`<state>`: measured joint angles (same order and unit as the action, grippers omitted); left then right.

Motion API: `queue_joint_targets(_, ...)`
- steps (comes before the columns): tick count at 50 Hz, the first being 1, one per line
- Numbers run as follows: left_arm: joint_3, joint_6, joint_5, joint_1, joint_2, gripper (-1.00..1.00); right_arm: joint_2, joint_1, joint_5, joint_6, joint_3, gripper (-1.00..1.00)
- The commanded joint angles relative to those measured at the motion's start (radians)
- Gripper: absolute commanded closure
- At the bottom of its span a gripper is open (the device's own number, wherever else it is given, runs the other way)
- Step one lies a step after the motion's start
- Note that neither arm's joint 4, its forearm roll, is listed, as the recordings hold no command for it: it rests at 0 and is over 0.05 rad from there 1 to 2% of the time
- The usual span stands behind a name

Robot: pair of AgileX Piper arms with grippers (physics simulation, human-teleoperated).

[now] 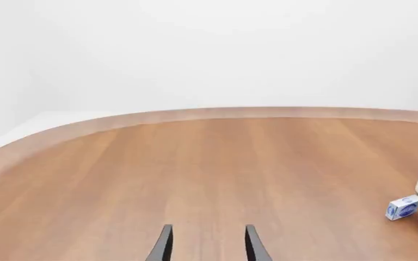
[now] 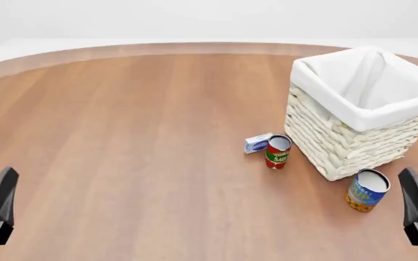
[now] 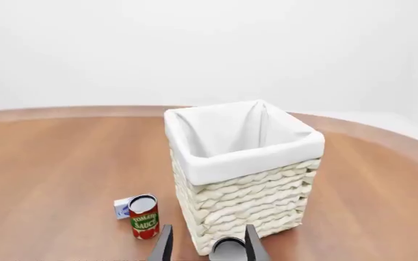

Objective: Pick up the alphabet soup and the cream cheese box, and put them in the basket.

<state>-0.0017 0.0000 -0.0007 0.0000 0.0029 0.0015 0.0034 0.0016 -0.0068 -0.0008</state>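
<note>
Both arms sit at the near edge of the table, 1 at each front corner. The left gripper [image 1: 207, 244] has its 2 fingers spread with only bare wood between them, holding nothing; it points at a stretch of table well apart from everything. The right gripper [image 3: 207, 244] is likewise spread and empty, and in its wrist view the rim of the alphabet soup [image 2: 367, 190] shows low between the fingers, just ahead of them and not yet clasped.

That soup can stands upright near the right front, just beside the near corner of the basket [image 2: 339, 144]. The cream cheese box [image 2: 257, 143] lies flat further left, near the basket's left wall and touching or almost touching the tomato sauce can [image 2: 277, 151], which stands just nearer than it.

The risks, as I judge them: the soup sits so close to the wicker that 1 finger closing on its far side could catch the basket and shove it, or tip the can. The box is low and crowded by the red can; a descent from the near side would likely knock that can over or grab the wrong item. The basket's tall wall also demands a high lift before release.
</note>
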Motion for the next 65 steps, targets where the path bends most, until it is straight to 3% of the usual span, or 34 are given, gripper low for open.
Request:
queue_joint_targets(1,-0.003,0.0,-0.001,0.0,0.005,-1.0,0.0,0.004,0.003,-0.055,-0.001,-1.0)
queue_joint_targets(6,-0.003,0.0,-0.001,0.0,0.005,-1.0,-0.001,0.005,0.008,-0.074,-0.005,-1.0)
queue_joint_targets(14,-0.003,0.0,-0.001,0.0,0.005,-1.0,0.039,0.039,0.021,-0.174,-0.004,-1.0)
queue_joint_targets(16,-0.003,0.0,-0.001,0.0,0.005,-1.0,0.078,0.038,0.005,-0.167,-0.016,-1.0)
queue_joint_targets(17,-0.003,0.0,-0.001,0.0,0.005,-1.0,0.084,0.059,0.005,-0.198,-0.021,-1.0)
queue_joint_targets(22,-0.003,0.0,-0.001,0.0,0.005,-1.0,0.122,0.05,-0.013,-0.2,-0.041,-1.0)
queue_joint_targets(24,-0.003,0.0,-0.001,0.0,0.005,-1.0,0.132,0.048,-0.019,-0.225,-0.05,-1.0)
queue_joint_targets(28,-0.003,0.0,-0.001,0.0,0.005,-1.0,0.149,0.053,-0.004,-0.215,-0.085,-1.0)
queue_joint_targets(29,-0.003,0.0,-0.001,0.0,0.005,-1.0,0.243,0.081,-0.045,-0.231,-0.086,-1.0)
queue_joint_targets(31,-0.003,0.0,-0.001,0.0,0.005,-1.0,0.272,0.043,-0.041,-0.189,-0.111,-1.0)
queue_joint_targets(33,-0.003,0.0,-0.001,0.0,0.005,-1.0,0.273,0.059,-0.042,-0.222,-0.112,-1.0)
queue_joint_targets(35,-0.003,0.0,-0.001,0.0,0.005,-1.0,0.285,0.045,-0.034,-0.194,-0.129,-1.0)
queue_joint_targets(36,-0.003,0.0,-0.001,0.0,0.005,-1.0,0.328,0.053,-0.046,-0.219,-0.134,-1.0)
queue_joint_targets(44,-0.003,0.0,-0.001,0.0,0.005,-1.0,0.391,0.02,-0.016,-0.19,-0.201,-1.0)
queue_joint_targets(46,-0.003,0.0,-0.001,0.0,0.005,-1.0,0.385,-0.039,0.003,-0.121,-0.237,-1.0)
queue_joint_targets(47,-0.003,0.0,-0.001,0.0,0.005,-1.0,0.371,-0.052,0.008,-0.118,-0.242,-1.0)
queue_joint_targets(49,-0.003,0.0,-0.001,0.0,0.005,-1.0,0.377,0.002,0.015,-0.172,-0.246,-1.0)
queue_joint_targets(55,-0.003,0.0,-0.001,0.0,0.005,-1.0,0.384,0.075,0.042,-0.229,-0.294,-1.0)
queue_joint_targets(57,-0.003,0.0,-0.001,0.0,0.005,-1.0,0.373,0.128,0.03,-0.303,-0.283,-1.0)
queue_joint_targets(59,-0.003,0.0,-0.001,0.0,0.005,-1.0,0.399,0.102,0.037,-0.281,-0.318,-1.0)
queue_joint_targets(63,-0.003,0.0,-0.001,0.0,0.005,-1.0,0.438,0.095,0.019,-0.291,-0.332,-1.0)
queue_joint_targets(65,-0.003,0.0,-0.001,0.0,0.005,-1.0,0.427,0.111,0.014,-0.326,-0.344,-1.0)
